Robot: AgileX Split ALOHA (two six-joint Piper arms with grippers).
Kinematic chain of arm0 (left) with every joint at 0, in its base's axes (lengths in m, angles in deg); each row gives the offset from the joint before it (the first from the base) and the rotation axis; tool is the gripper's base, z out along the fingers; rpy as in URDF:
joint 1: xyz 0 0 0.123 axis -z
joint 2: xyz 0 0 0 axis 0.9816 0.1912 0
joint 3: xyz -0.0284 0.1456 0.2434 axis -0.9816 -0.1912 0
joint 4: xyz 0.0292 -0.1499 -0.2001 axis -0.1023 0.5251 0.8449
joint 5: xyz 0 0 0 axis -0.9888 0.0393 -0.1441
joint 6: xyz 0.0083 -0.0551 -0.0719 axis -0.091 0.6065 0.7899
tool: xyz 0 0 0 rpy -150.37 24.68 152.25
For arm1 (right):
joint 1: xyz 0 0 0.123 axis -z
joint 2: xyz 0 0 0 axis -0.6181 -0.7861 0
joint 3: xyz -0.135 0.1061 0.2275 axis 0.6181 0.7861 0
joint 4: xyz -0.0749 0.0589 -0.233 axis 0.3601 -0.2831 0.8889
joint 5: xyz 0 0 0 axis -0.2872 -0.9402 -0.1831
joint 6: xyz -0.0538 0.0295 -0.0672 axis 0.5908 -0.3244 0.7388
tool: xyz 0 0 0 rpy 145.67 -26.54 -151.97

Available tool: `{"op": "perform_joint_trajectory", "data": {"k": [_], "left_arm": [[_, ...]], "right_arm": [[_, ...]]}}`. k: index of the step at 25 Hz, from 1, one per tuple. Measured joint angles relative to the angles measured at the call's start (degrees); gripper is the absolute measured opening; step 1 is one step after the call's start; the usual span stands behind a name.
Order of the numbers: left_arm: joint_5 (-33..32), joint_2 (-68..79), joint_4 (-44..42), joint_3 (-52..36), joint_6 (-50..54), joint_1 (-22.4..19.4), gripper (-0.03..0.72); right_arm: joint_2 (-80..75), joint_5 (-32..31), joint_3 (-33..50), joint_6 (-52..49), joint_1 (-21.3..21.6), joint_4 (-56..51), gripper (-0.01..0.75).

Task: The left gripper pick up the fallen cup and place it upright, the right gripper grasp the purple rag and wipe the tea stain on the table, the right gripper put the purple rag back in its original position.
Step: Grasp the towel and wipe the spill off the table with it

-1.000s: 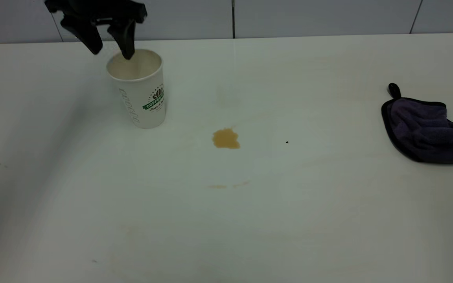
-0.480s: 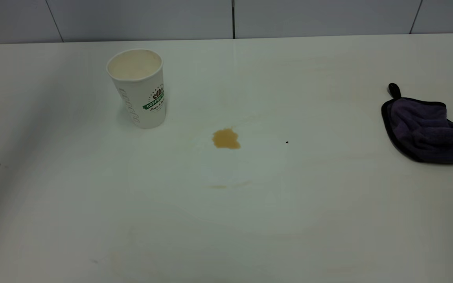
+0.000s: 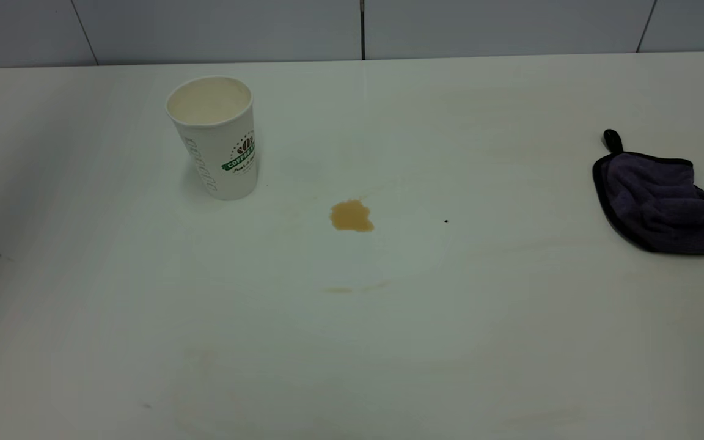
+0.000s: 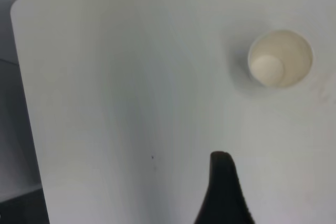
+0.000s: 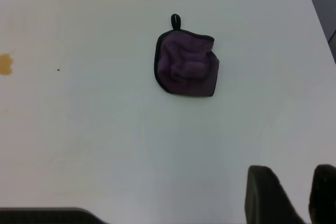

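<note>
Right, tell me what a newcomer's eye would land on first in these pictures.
First the cup, standing upright on the far left part of the table with its green COFFEE logo facing the exterior camera. Next the tea stain, a light-brown blotch near the middle, to the right of the cup and nearer the camera. Last the purple rag, crumpled at the far right edge, untouched.

One cup [image 3: 217, 137], one purple rag [image 3: 659, 201], one tea stain [image 3: 351, 216]
</note>
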Motion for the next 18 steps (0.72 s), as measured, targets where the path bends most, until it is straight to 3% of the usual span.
{"op": "perform_joint_trajectory", "data": {"k": [18], "left_arm": [[0.00,-46.38,0.94,-44.99,7.58,0.00,0.586]], "right_arm": [[0.00,0.00,0.00,0.00,0.00,0.00,0.242]]}}
